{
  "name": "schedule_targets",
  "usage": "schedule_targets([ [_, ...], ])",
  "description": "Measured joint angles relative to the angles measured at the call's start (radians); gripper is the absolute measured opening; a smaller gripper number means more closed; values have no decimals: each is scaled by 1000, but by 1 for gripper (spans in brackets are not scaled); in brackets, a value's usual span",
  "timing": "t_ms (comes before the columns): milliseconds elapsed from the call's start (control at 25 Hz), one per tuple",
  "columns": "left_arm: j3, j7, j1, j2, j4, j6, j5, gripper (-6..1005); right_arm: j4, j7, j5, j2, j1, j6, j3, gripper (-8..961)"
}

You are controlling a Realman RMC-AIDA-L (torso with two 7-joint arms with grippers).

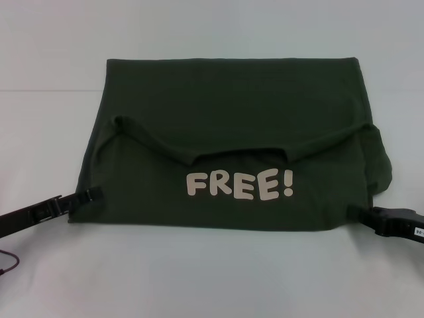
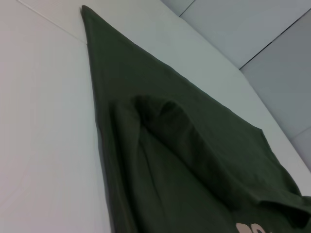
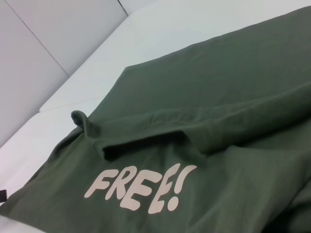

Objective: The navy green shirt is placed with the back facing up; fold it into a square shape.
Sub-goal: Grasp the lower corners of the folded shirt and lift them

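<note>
The navy green shirt (image 1: 232,99) lies on the white table (image 1: 212,278), folded over itself. Its near layer shows the neckline and the pale lettering "FREE!" (image 1: 238,184), and the plain far layer lies flat behind. My left gripper (image 1: 91,195) rests at the shirt's near left edge, over the cloth. At the near right corner my right gripper (image 1: 358,213) touches the cloth edge. The left wrist view shows the shirt (image 2: 194,160) running to a far corner. In the right wrist view the shirt's lettering (image 3: 141,187) is close below.
White table surface surrounds the shirt on all sides. A bunched sleeve (image 1: 381,165) sticks out at the shirt's right side. A thin dark cable (image 1: 8,262) lies at the near left edge. Grey wall panels (image 3: 43,43) stand behind the table.
</note>
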Motion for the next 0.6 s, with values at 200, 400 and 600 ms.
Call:
schedule_targets([
  [200, 0, 19, -9, -5, -4, -44, -2, 869, 3, 1, 0, 0, 2, -1, -7, 51],
  [400, 1, 31, -15, -12, -4, -75, -2, 870, 5, 1, -1, 0, 3, -1, -11, 51],
  [600, 11, 34, -20, -18, -5, -94, 2, 868, 5, 0, -1, 0, 3, -1, -11, 51],
])
